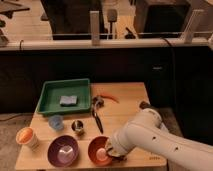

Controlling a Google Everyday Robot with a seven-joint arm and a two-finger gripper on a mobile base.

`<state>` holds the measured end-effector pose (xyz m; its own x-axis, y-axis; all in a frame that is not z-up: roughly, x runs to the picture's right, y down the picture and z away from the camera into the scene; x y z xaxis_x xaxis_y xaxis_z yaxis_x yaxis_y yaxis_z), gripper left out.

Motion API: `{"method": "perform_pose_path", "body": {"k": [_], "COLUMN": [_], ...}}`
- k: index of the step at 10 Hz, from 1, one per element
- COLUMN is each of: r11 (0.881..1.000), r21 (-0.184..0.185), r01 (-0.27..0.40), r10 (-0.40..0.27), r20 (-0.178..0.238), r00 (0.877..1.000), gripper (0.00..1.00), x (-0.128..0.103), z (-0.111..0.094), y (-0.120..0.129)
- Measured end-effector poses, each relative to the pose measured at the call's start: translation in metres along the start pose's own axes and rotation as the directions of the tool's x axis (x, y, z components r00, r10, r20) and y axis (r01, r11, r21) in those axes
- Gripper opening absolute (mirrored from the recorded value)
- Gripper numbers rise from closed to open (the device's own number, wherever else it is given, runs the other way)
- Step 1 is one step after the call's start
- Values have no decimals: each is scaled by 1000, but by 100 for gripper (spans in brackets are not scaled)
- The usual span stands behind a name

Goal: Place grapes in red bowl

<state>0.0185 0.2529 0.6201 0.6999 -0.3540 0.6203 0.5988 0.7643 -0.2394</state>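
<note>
The red bowl [97,149] sits near the table's front edge, just right of the purple bowl [63,150]. My white arm reaches in from the lower right. Its gripper [111,148] hangs over the right side of the red bowl, shut. The grapes are hidden. The arm's end covers the right part of the bowl, so I cannot tell what lies under it.
A green tray [50,100] with a grey sponge [68,100] stands at the back left. A black-handled utensil [96,118], a metal cup [77,126], a blue cup [56,122] and an orange cup [26,136] stand around the bowls. An orange piece [111,98] lies behind.
</note>
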Motion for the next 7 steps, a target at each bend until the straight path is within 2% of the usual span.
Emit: {"method": "perform_pose_path", "body": {"k": [7], "r11": [1000], "r21": [5], "r01": [15], "r10": [-16], "r20": [5], "r00": [1000], "gripper": [2], "x": [-1], "z": [0], "y": [1]}}
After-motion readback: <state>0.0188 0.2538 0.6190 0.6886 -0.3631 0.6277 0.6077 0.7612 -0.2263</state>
